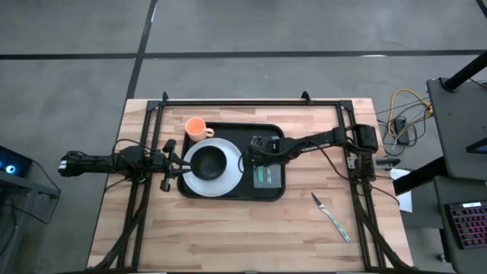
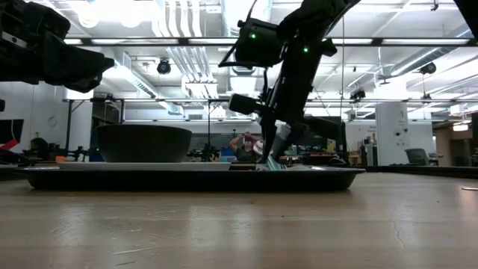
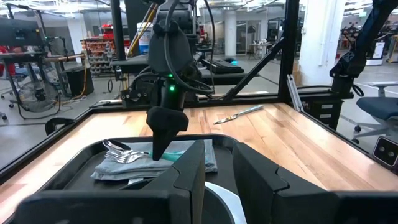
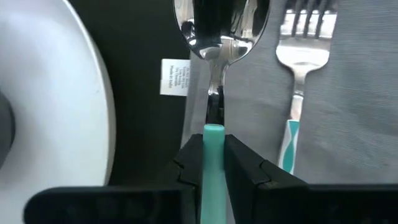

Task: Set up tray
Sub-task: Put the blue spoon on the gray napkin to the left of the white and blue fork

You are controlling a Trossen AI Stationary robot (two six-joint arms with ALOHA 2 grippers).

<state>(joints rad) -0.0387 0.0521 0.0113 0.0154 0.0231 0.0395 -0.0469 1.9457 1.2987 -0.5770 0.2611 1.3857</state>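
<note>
A black tray carries a white plate with a dark bowl on it. An orange cup stands at the tray's far left corner, and a grey napkin lies on its right part. A teal-handled fork lies on the napkin. My right gripper points down over the napkin's left edge, shut on a teal-handled spoon. At the tray's left edge my left gripper stands level, fingers slightly apart with nothing between them. My right gripper pinches the spoon's teal handle between its two fingers, close to where the metal neck begins. The fingers slant down from the table's right to the spoon's handle. The spoon's bowl is low over the napkin's edge; whether it rests there I cannot tell.
A teal-handled knife lies on the wooden table to the right of the tray, toward the near edge. A black frame runs along the table's far and side edges. Bare wood shows in front of the tray.
</note>
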